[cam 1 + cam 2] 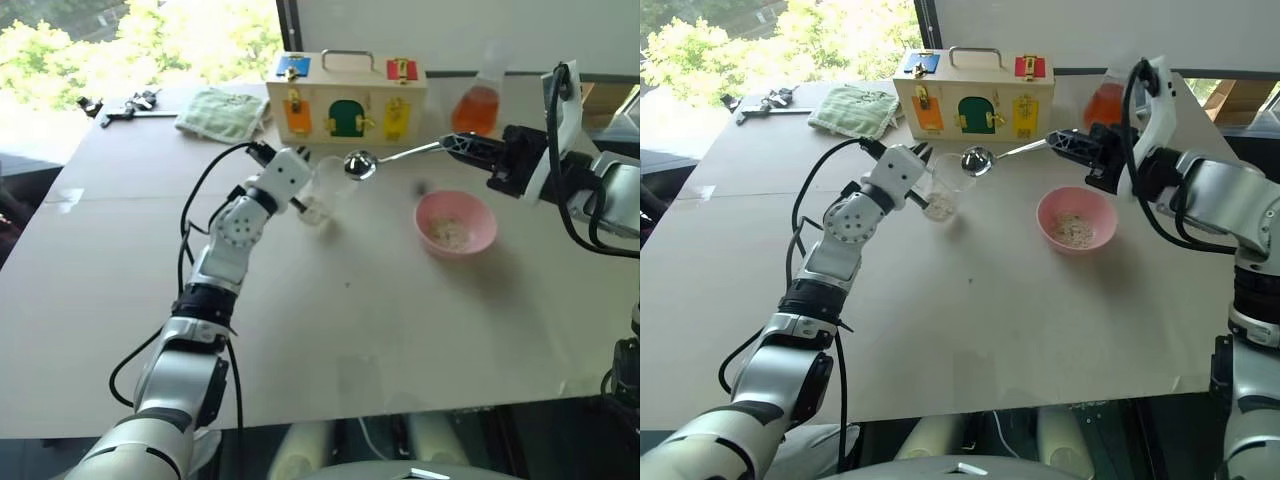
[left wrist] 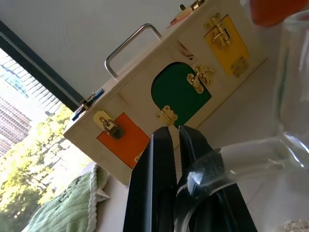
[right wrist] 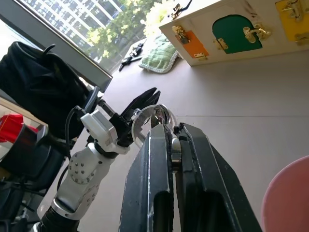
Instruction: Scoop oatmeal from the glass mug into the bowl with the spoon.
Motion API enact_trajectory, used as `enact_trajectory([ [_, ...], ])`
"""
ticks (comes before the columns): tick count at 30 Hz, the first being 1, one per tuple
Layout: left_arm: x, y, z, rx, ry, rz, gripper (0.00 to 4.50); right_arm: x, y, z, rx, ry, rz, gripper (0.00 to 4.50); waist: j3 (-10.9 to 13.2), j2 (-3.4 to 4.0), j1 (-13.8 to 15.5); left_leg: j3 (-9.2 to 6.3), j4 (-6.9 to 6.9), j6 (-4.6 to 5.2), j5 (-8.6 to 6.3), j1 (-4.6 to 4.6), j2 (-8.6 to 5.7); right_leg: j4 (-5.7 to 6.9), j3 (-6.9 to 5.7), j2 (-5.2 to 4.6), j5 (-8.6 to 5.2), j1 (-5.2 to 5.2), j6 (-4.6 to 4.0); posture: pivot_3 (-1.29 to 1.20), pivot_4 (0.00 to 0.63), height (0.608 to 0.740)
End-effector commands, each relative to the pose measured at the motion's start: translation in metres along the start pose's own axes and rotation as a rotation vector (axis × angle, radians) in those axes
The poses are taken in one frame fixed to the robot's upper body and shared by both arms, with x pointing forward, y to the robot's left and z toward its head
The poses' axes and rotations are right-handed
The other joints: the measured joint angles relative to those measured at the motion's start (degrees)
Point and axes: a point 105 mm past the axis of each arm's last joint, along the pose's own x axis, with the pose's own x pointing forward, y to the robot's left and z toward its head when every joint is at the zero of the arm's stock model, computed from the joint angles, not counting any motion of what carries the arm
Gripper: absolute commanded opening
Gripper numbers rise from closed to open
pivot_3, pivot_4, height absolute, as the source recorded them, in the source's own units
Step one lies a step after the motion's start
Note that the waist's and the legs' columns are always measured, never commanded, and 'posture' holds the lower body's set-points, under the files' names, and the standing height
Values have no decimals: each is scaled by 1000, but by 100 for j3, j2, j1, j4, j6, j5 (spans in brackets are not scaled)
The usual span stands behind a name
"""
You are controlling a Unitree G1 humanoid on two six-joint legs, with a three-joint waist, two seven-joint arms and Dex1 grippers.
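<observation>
We see the left end effector (image 1: 923,160) clamped on the handle of the glass mug (image 1: 944,187), holding it tilted toward the spoon (image 1: 1012,153). The right end effector (image 1: 1060,140) is closed on the spoon's handle — its long axis runs roughly level toward the mug, the empty oval end poised just over the rim. Oatmeal (image 1: 939,208) sits low in the mug; some lies in the bowl (image 1: 1076,220) on the table (image 1: 990,330), nearer the right arm. We can read no writing.
</observation>
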Motion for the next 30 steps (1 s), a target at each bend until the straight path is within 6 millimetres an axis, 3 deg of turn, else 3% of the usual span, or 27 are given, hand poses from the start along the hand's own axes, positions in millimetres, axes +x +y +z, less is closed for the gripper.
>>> enact_trajectory([
  [1,10,8,22,1,-59,-1,9,2,10,3,-38,18,28,0,0,0,-1,0,0,0,0,0,0,1,1,0,0,0,0,0,150,740],
  [10,16,-15,42,54,-110,-150,9,29,0,-12,-203,126,-44,0,0,0,-13,3,4,0,0,-4,0,6,2,0,0,-8,0,0,150,740],
  [23,17,-31,59,77,-116,-293,9,47,-12,-29,-419,211,-101,0,0,0,-13,0,10,-1,0,-9,-3,11,2,0,0,-14,0,0,150,740],
  [30,20,-29,59,97,-111,-293,9,53,2,-39,-327,219,10,0,0,0,-19,0,18,-1,1,-9,-5,20,2,0,0,-17,0,0,150,740],
])
